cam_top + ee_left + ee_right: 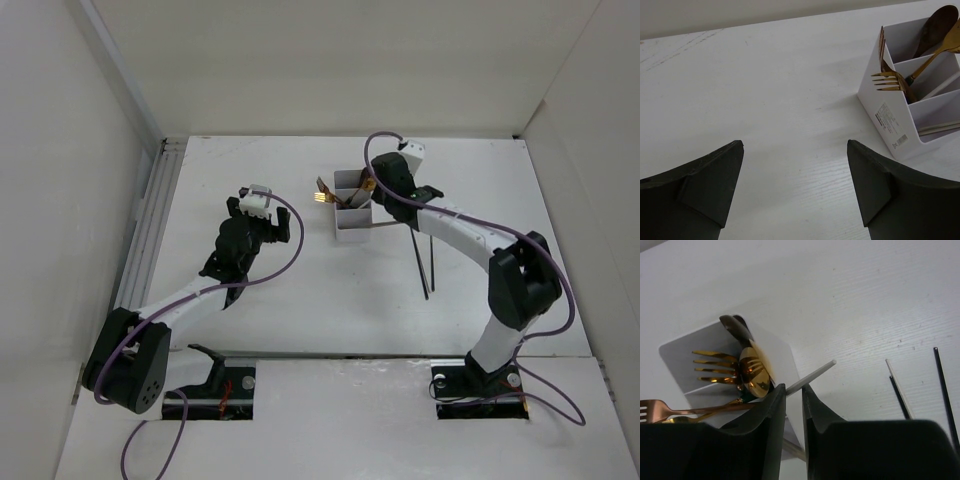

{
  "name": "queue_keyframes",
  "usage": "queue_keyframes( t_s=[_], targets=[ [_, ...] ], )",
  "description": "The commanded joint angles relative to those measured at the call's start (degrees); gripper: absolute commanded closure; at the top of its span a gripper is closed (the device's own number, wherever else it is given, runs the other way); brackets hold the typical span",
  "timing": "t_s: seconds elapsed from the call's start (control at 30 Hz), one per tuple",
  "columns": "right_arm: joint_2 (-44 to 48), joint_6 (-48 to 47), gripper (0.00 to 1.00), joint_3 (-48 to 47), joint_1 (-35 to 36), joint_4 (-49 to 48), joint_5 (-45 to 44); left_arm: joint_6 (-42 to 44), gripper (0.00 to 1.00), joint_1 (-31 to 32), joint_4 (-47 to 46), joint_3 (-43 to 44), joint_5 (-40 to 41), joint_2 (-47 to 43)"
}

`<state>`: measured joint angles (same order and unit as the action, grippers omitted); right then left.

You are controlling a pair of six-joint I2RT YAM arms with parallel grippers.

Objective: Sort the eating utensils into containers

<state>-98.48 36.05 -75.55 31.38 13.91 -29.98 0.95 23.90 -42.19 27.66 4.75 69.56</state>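
Over the white three-compartment box [350,232], near the middle of the desk [330,300], my right fingers [794,395] are drawn almost together, with a silvery chopstick [812,374] running into the slit between them. I take it I am not yet gripping it, though the wrist view hides the contact itself. Its free end pokes out past the box wall, over the desk. Gold forks [887,81] and a spoon [940,22] stand in the other two compartments. The end compartment nearest my bases shows pale sticks lying low across it. My left fingers [796,150] are spread wide and hold nothing, hovering above the desk beside the box.

To do this step well, I judge I should grip the chopstick and tip it so it slides lengthwise into that near compartment rather than bridging the rim, and let go only once its lower end is seated. The box looks light, so I should push on neither its walls nor the forks. A few loose chopsticks [425,262] lie on the desk to my right — those look like the next job.
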Motion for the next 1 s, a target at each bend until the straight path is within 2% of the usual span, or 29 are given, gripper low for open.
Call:
queue_keyframes(
  t_s=[0.0,0.03,0.13,0.37,0.67,0.97],
  targets=[
    [-1.19,0.43,0.76,-3.64,-1.57,-2.22,-1.49,-0.16,0.18,-0.26,-2.28,-0.24,-0.36,-1.53],
    [-1.8,0.42,0.79,-3.64,-1.58,-2.22,-1.49,-0.16,0.18,-0.26,-2.28,-0.24,-0.36,-1.53],
    [-2.33,0.42,0.79,-4.17,-2.11,-2.22,-1.49,-0.16,0.18,-0.26,-2.28,-0.24,-0.36,-1.53],
    [-2.33,0.42,0.75,-4.17,-2.72,-3.89,-0.43,-0.16,0.18,-0.26,-2.28,-0.24,-0.36,-1.53],
    [-2.87,2.97,0.73,-4.7,-3.78,-6.09,5.1,-0.16,0.18,-0.26,-2.28,-0.24,-0.36,-1.53],
    [2.94,8.15,0.69,2.42,-4.3,-9.69,5.98,0.37,0.18,-0.26,-2.28,-0.24,-0.36,-1.53]
  ],
)
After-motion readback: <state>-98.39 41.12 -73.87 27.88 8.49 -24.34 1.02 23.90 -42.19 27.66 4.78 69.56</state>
